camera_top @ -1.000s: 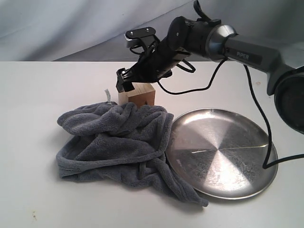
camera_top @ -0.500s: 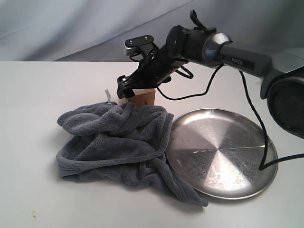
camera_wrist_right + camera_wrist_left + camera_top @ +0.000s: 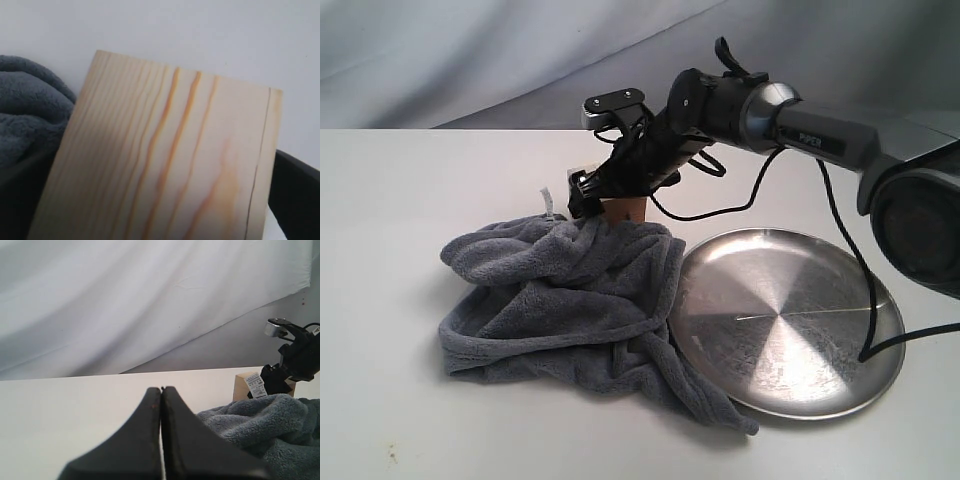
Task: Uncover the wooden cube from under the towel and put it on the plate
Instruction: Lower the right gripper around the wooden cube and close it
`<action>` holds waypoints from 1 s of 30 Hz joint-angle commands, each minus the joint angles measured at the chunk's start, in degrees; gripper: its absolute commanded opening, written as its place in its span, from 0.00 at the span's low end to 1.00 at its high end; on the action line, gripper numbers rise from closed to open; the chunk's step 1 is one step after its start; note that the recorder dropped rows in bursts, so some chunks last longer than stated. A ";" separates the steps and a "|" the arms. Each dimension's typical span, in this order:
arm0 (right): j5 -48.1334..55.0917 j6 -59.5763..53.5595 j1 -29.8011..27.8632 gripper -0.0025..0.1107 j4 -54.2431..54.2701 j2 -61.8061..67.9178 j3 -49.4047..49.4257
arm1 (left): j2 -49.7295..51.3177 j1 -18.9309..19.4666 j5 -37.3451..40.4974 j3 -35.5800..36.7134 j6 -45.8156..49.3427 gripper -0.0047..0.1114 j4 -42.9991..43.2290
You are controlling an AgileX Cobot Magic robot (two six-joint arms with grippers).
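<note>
Slanting down from the right side of the counter (image 3: 400, 200), the right arm (image 3: 820, 125) runs nearly level past the far rim of the plate (image 3: 790, 320), then bends at the wrist so the right gripper (image 3: 595, 195) tips downward and to the left onto the wooden cube (image 3: 625, 208). Its jaws are spread, one dark finger (image 3: 295, 195) close against each side of the block. Whether they actually press the wood I cannot tell.

The cube stands flat on the counter just behind the far edge of the towel (image 3: 560, 300), uncovered on top, its lower front hidden by the fleece. It has no long side to speak of. Up close, the orange grain lines run wavily along the pale face between the jaws.

The towel lies in a rumpled heap, one fold draped over the plate's near-left rim. A small white tag (image 3: 256, 385) stands up to the left of the cube.

The left gripper (image 3: 161, 395) is off to the side — jaws pressed together, holding nothing — aimed level across the counter, with the towel and cube ahead and to one side of it.
</note>
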 commanded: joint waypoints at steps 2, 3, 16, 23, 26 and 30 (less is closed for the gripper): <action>-1.32 1.08 0.02 0.80 0.39 -0.31 -0.28 | -0.24 0.12 -0.62 0.25 -0.13 0.04 -0.14; -1.59 1.29 0.02 0.77 0.39 -0.31 -0.28 | -0.24 0.12 -0.62 0.25 -0.13 0.04 -0.14; -1.97 1.82 0.02 0.56 0.39 -1.15 -0.28 | -0.24 0.12 -0.62 0.25 -0.13 0.04 -0.14; -1.48 1.90 0.02 0.49 0.39 -2.97 -0.28 | -0.24 0.12 -0.62 0.25 -0.13 0.04 -0.14; -1.22 1.98 0.02 0.49 0.39 -3.41 -0.28 | -0.24 0.12 -0.62 0.25 -0.13 0.04 -0.14; -0.30 1.98 0.02 0.49 -0.11 -4.17 -0.28 | -0.24 0.12 -0.62 0.25 -0.13 0.04 -0.14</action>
